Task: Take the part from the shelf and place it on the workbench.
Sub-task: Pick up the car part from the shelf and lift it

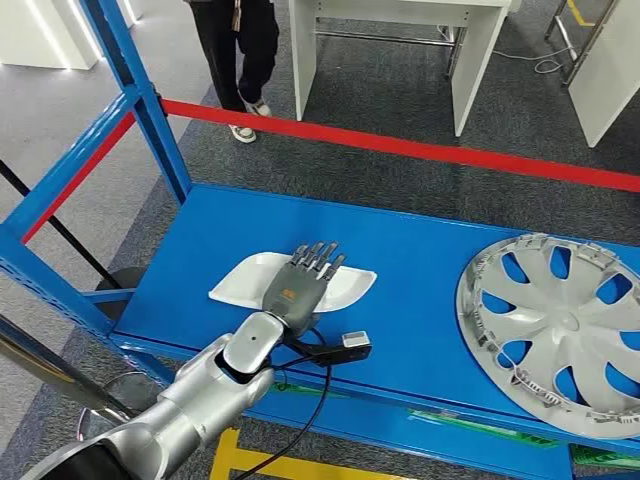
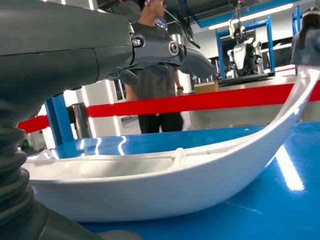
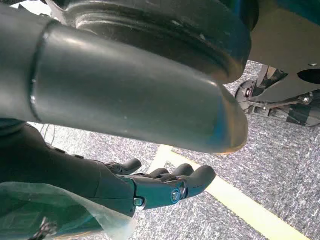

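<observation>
**Left hand over the white part on the blue shelf**

My left hand [image 1: 300,287] is stretched out flat above the white, shallow, boat-shaped plastic part [image 1: 249,282], fingers [image 1: 321,257] extended and pointing to the far side. From the left wrist camera the fingers [image 2: 181,52] hang over the part [image 2: 158,182] with clear air between them and its rim, so I log the hand as released, holding nothing.

The part lies on the glossy blue metal shelf deck [image 1: 407,290], left of centre, well apart from the large silver plastic wheel cover [image 1: 558,325] at the right end. A red crossbar [image 1: 423,148] runs along the far side of the shelf. Beyond it, a person in dark trousers [image 1: 238,50] stands on grey carpet.

My right hand [image 3: 166,185] hangs above the carpeted floor, fingers loosely curled, nothing in them.
</observation>
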`<state>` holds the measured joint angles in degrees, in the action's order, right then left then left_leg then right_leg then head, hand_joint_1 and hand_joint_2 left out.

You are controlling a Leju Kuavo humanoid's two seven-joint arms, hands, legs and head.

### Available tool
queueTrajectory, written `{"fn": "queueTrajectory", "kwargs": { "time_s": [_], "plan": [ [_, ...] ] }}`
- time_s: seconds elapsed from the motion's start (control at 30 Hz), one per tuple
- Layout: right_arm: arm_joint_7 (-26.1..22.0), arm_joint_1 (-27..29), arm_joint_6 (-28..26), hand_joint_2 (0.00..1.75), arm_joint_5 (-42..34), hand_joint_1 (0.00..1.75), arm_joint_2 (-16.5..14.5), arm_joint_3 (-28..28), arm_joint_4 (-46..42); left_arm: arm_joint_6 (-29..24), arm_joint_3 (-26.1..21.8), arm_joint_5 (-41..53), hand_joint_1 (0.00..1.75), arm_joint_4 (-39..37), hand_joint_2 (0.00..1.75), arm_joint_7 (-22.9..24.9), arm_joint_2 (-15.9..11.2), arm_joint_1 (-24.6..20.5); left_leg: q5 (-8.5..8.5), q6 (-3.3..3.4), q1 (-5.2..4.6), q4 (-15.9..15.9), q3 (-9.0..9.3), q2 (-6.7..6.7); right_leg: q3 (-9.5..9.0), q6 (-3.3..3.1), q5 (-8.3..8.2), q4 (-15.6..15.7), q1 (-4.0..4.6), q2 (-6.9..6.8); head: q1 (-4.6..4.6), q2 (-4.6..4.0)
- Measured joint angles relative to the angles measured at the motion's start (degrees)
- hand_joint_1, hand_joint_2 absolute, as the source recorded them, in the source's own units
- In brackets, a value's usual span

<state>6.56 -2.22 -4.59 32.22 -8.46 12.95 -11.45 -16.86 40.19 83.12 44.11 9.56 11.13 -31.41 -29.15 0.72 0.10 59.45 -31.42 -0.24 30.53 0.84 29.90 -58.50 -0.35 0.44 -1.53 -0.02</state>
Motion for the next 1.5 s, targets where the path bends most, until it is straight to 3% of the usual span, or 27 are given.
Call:
{"fn": "queueTrajectory", "kwargs": {
  "time_s": [0.07, 0.1, 0.67, 0.73, 0.83, 0.93, 1.03, 1.37, 1.5],
  "plan": [
    [0.0, 0.0, 0.0, 0.00, 0.0, 0.00, 0.0, 0.0, 0.0, 0.4, -0.1, 0.0, 1.48, -0.1, 1.75, 0.3, 0.0, -0.1, 0.00, 0.00, 0.00, 0.0, 0.00, 0.00, 0.00, 0.00, 0.00, 0.0, 0.00, 0.00, -0.01, 0.00],
    [0.0, 0.1, 0.0, 0.00, 0.1, 0.00, 0.0, 0.0, 0.0, 0.7, -0.2, 0.0, 1.75, -0.2, 1.75, 0.4, 0.0, -0.1, 0.00, 0.00, 0.00, 0.0, 0.00, 0.00, 0.00, 0.00, 0.00, 0.0, 0.00, 0.00, -0.01, 0.00],
    [0.5, 0.2, -0.2, 0.00, 1.0, 0.00, 0.0, 0.9, 0.0, -0.4, -2.1, 0.6, 1.75, -0.9, 1.75, 1.3, -0.6, 0.0, 0.01, 0.01, 0.00, 0.0, -0.03, 0.00, 0.02, 0.00, 0.00, 0.0, 0.00, -0.01, 0.00, 0.00],
    [0.5, 0.2, -0.2, 0.00, 1.4, 0.00, 0.0, 0.9, 0.0, -4.0, -2.1, 2.1, 1.75, -0.9, 1.75, 1.8, -0.9, 0.1, 0.01, 0.01, 0.00, 0.0, -0.03, 0.00, 0.01, 0.00, 0.00, 0.0, 0.00, 0.01, 0.00, 0.00],
    [0.7, 0.2, 0.2, 0.00, 2.8, 0.00, 0.0, 0.9, 0.0, -15.7, -1.4, 4.7, 1.75, -0.2, 1.75, 2.3, -2.2, 1.0, 0.01, 0.01, 0.00, 0.0, -0.03, 0.00, 0.01, 0.00, 0.00, 0.0, 0.00, 0.02, -0.01, 0.00],
    [0.9, 0.1, 0.5, 0.00, 3.8, 0.00, 0.0, 0.9, 0.0, -22.1, -2.5, 3.7, 1.75, 4.5, 1.75, -2.6, -3.6, 3.7, 0.01, 0.01, 0.00, 0.0, -0.03, 0.00, 0.02, 0.00, 0.01, 0.0, 0.00, 0.00, -0.01, 0.00],
    [0.9, -0.2, 0.5, 0.00, 4.2, 0.00, 0.0, 0.9, 0.0, -22.4, -4.1, 2.7, 1.75, 9.2, 1.75, -5.5, -4.3, 6.1, 0.01, 0.01, 0.00, 0.0, -0.07, 0.00, 0.06, 0.00, 0.02, 0.0, 0.00, 0.01, 0.00, 0.00],
    [1.0, -0.5, 0.5, 0.00, 4.4, 0.00, 0.0, 0.9, 0.0, -22.4, -6.0, 3.1, 1.75, 15.1, 1.75, -6.9, -5.5, 8.5, 0.02, 0.01, 0.00, 0.0, -0.08, -0.01, 0.06, 0.00, 0.00, 0.0, 0.00, -0.03, 0.00, 0.00],
    [1.6, -0.5, 0.1, 0.00, 4.6, 0.00, -0.1, 0.9, 0.0, -22.5, -9.6, 1.1, 1.75, 21.1, 1.75, -14.5, -3.9, 11.2, 0.01, 0.02, 0.00, 0.0, -0.10, -0.01, 0.09, 0.01, 0.00, 0.0, -0.01, -0.03, 0.01, 0.00]
  ]
}}
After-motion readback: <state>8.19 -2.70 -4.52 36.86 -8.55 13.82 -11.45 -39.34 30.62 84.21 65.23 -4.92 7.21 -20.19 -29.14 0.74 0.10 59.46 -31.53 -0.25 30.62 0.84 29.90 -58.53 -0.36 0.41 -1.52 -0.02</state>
